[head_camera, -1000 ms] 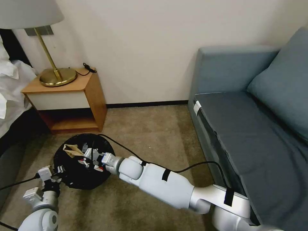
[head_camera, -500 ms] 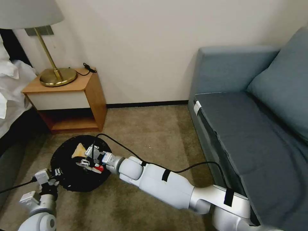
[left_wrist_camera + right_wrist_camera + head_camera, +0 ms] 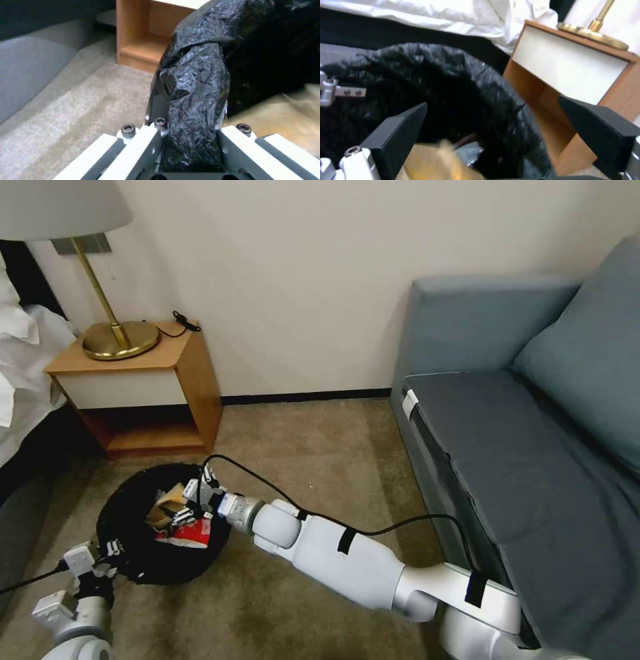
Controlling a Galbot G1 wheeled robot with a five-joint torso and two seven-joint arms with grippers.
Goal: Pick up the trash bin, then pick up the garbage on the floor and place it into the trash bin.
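Round, low trash bin with glossy black plastic bag liner (image 3: 133, 540): on the beige carpet, just in front of the wooden nightstand, mouth tipped toward the camera in the head view. Liner crinkled, folded over the rim; the left wrist view shows a thick fold of it wrapping the rim edge (image 3: 196, 100). Inside the bin: tan paper bag (image 3: 165, 508), crumpled, toward the far side; red-white packet (image 3: 187, 533) lying flat just beside it, nearer the right rim. Tan piece shows blurred in the right wrist view (image 3: 433, 162), against the black liner.
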